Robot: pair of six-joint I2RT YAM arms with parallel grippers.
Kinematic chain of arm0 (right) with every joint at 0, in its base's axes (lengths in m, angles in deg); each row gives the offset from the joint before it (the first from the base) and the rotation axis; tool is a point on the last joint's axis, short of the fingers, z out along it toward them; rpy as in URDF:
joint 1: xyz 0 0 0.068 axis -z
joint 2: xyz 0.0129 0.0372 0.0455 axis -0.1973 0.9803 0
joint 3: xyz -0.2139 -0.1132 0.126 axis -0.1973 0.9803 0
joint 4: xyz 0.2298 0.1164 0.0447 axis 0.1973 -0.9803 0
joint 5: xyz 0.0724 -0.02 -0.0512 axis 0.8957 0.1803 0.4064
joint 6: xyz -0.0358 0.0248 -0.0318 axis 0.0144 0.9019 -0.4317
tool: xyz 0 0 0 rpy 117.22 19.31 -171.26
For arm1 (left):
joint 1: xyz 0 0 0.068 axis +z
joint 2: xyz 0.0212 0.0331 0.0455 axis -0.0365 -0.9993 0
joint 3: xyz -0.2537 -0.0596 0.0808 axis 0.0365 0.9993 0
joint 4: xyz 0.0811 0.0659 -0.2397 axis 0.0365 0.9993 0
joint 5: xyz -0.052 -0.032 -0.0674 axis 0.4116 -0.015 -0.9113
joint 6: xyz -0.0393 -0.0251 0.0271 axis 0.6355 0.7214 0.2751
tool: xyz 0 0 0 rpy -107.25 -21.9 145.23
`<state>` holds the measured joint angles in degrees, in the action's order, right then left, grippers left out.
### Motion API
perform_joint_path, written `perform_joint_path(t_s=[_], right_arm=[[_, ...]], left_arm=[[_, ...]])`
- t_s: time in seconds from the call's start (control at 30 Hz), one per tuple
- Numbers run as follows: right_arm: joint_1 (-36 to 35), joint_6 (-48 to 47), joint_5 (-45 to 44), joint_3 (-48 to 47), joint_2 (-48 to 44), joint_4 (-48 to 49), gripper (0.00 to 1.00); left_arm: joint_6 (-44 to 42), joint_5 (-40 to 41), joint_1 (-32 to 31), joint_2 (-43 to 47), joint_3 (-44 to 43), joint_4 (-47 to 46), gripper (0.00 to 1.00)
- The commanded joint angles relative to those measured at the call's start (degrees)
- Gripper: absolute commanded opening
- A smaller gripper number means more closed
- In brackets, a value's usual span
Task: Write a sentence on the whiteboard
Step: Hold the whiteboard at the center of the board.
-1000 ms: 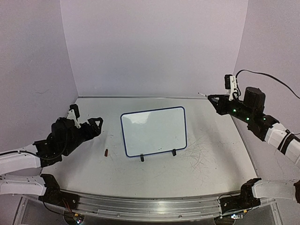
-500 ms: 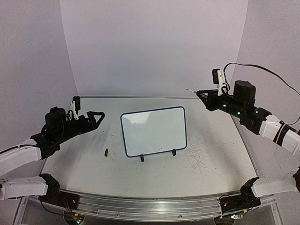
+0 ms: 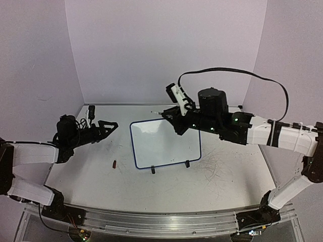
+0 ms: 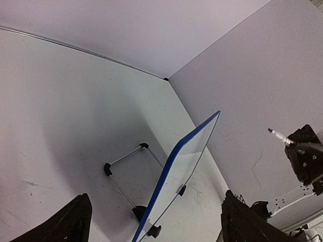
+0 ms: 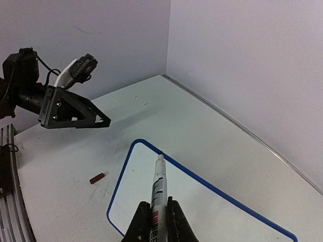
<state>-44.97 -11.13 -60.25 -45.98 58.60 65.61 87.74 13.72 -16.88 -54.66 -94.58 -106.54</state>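
Right claw (image 5: 156, 222) around slim white marker (image 5: 159, 185)

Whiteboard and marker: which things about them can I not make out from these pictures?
- Whether the marker tip touches the whiteboard: too small in the top view beside the right pincer; the right wrist view looks along the marker.
- Board's face: nearly edge-on in the left wrist view.
- Board's lower part: cut off by the bottom edge of the right wrist view.
- Small red thing: too small to name in the top view.
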Motion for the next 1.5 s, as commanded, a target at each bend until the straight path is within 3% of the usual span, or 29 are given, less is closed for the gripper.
perform_joint_path(t_s=[0.0, 0.57, 1.23, 1.47], right_arm=[[-3.5, -3.9, -3.8, -3.2, 4.2, 2.9, 0.0], [-4.8, -7.0, -5.4, -0.8, 7.9, 8.4, 0.0], [-5.6, -4.4, -10.0, 0.8, 9.5, 8.6, 0.0], [-5.7, -4.6, -8.7, 1.3, 9.8, 9.7, 0.0]], left_arm=[[-0.7, -8.9, -1.1, -5.7, -1.4, -10.3, 0.82], [-1.1, -15.4, -4.9, -25.8, -9.0, -23.4, 0.51], [-4.2, -15.1, -7.9, -30.3, -11.0, -26.2, 0.01], [-4.8, -14.6, -8.8, -31.1, -11.6, -26.2, 0.0]])
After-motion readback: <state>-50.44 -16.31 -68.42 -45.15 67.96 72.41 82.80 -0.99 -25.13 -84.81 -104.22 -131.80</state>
